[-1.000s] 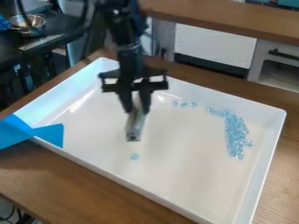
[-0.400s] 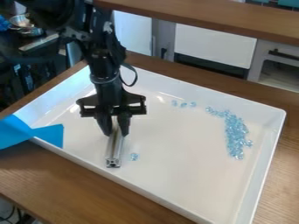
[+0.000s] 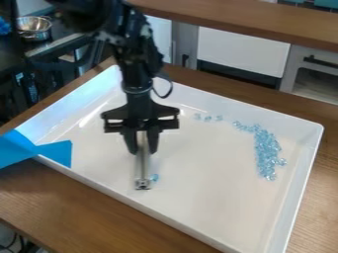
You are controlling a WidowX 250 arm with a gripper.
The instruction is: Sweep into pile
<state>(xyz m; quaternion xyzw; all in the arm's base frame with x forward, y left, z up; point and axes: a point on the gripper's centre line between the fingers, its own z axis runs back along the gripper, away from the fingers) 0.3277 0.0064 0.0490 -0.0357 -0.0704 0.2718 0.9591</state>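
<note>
My gripper (image 3: 143, 148) hangs over the left-centre of the white tray (image 3: 218, 197), shut on a silver metal bar (image 3: 142, 168) that points down toward the tray's near side. Right beside the bar's lower end, on its right, lies a single light-blue piece (image 3: 154, 177). The main pile of clear blue pieces (image 3: 267, 150) stretches along the tray's right part, curving toward the back. A few loose pieces (image 3: 208, 118) lie near the back wall, left of that pile.
The tray's raised walls surround the work area on a brown wooden table (image 3: 86, 207). Blue tape (image 3: 56, 151) covers the tray's left edge. A metal bowl (image 3: 34, 27) stands on a dark surface at the upper left.
The gripper with the bar first went down and left past the single piece, then came back a little to the right, up against that piece. The pile has not moved.
</note>
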